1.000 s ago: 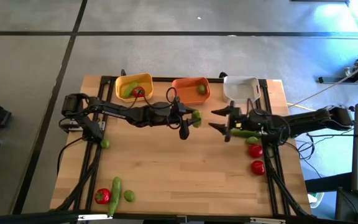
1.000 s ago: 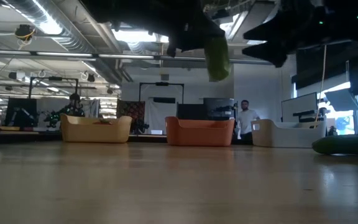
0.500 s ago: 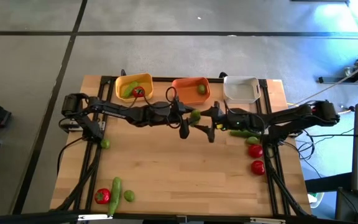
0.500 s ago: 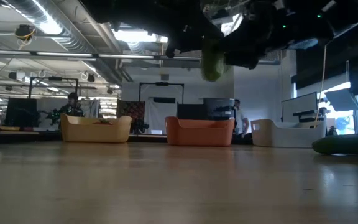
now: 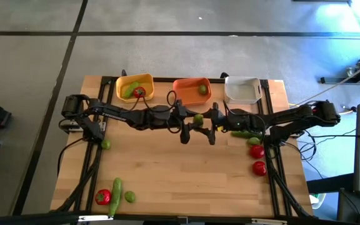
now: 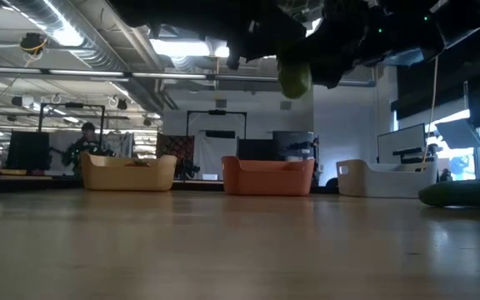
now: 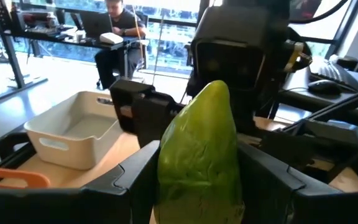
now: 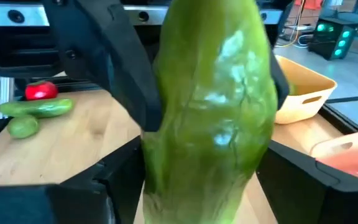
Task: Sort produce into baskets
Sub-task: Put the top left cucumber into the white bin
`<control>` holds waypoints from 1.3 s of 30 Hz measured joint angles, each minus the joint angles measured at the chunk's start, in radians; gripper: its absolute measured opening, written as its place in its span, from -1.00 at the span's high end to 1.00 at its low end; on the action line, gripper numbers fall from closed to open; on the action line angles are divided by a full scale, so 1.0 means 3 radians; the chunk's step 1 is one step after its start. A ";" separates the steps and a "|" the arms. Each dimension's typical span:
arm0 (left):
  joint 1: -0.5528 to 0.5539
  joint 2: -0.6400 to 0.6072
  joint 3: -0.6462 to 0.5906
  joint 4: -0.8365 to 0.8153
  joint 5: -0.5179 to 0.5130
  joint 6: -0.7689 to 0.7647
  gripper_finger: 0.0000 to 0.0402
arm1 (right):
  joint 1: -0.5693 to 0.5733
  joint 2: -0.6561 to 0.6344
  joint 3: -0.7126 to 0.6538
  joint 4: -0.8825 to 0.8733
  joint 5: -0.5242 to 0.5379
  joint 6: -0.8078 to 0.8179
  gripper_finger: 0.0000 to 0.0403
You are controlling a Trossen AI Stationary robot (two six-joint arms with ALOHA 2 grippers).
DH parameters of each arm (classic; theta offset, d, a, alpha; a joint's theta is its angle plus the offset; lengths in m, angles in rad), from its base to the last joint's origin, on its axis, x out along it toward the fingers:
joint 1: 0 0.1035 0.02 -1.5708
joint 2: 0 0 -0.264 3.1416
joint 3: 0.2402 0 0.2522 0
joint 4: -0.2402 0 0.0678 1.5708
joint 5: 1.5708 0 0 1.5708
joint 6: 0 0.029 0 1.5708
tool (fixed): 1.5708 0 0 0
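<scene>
My left gripper (image 5: 189, 120) is shut on a green cucumber-like piece (image 5: 198, 118), held high over the middle of the table (image 6: 295, 77). My right gripper (image 5: 210, 124) faces it from the table's right. It is open, and its fingers (image 8: 114, 180) stand on either side of the piece's free end (image 8: 210, 106); I cannot tell whether they touch it. The yellow basket (image 5: 134, 86) holds a green piece and a tomato. The orange basket (image 5: 192, 89) holds a lime. The white basket (image 5: 242, 89) stands at the far right. My left gripper pinches the green piece between its two fingers (image 7: 135, 177), on the sides of its thick end (image 7: 194, 186). The fingers come level from the table's left and lie along the piece. Its pointed end (image 7: 216, 93) sticks out toward my right gripper. The piece is lifted clear of the table.
A cucumber (image 5: 245, 133), a lime (image 5: 253, 142) and two tomatoes (image 5: 256, 151) lie under my right arm. A lime (image 5: 105, 145) lies at the left. A tomato (image 5: 102, 197), a cucumber (image 5: 116, 187) and a lime (image 5: 130, 196) lie at the near left corner.
My right gripper has gone toward the table's left, up to my left gripper, and its open fingers now stand around the green piece's free end. My left gripper has kept hold of the piece and has barely moved.
</scene>
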 joint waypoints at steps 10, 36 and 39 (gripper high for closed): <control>-0.0014 0.0000 -0.0001 -0.0005 -0.0005 0.0096 0.05 | -0.0001 -0.0004 -0.0001 -0.0028 0.0002 -0.0100 0.31; -0.0017 -0.0184 -0.0002 -0.1254 -0.0234 -0.0173 -0.49 | -0.0118 -0.1066 -0.0004 -0.1387 0.1442 -0.0545 0.25; -0.0028 -0.0178 -0.0004 -0.1349 -0.0236 -0.0270 -0.49 | -0.0309 -0.1232 -0.0004 -0.1629 0.1650 -0.0611 0.25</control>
